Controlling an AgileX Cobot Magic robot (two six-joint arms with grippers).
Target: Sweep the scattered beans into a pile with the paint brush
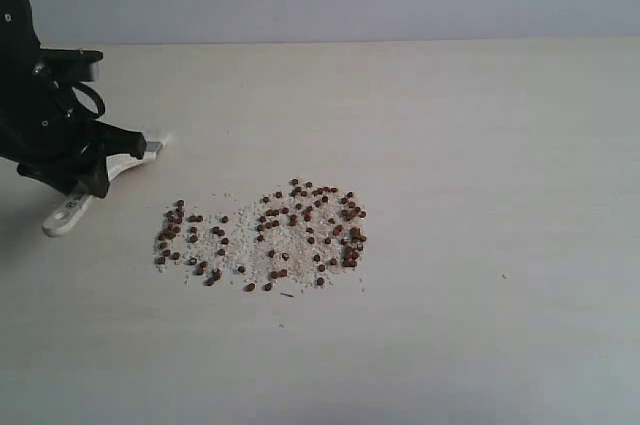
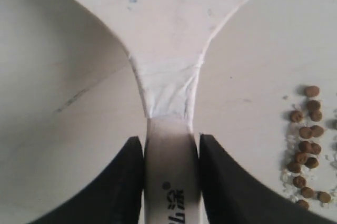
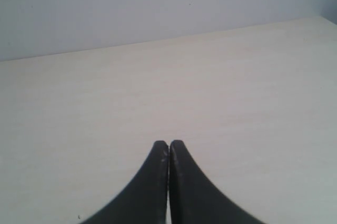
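Toward the left edge of the counter (image 1: 480,145), we record the left gripper (image 1: 97,177) clamped on the pale handle of the paint brush (image 1: 66,215), with both fingers (image 2: 118,182) pressed against its narrow neck. We note the beans (image 1: 275,235) scattered among whitish crumbs about the middle of the counter, beside the brush and apart from it. We find the right gripper (image 3: 168,147) pressed together on nothing, over the counter surface.
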